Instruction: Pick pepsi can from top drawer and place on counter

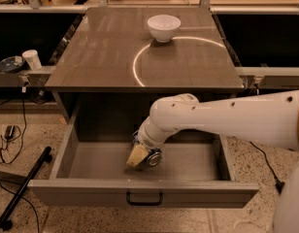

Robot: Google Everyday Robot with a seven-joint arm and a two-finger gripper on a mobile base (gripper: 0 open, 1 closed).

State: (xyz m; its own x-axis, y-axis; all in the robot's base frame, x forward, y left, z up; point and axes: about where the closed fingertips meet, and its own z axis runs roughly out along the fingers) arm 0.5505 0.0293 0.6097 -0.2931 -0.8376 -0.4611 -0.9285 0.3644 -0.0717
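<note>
The top drawer stands pulled wide open below the counter. My gripper reaches down into the drawer, near the middle of its floor, with a tan pad at its tip. The pepsi can lies right against the gripper on the drawer floor. Only its silver end and a bit of blue show; the rest is hidden by my wrist. My white arm comes in from the right over the drawer's right half.
A white bowl stands at the back of the counter by a bright curved light reflection. A paper cup and a dish sit on the left side shelf. A black pole and cables lie on the floor at left.
</note>
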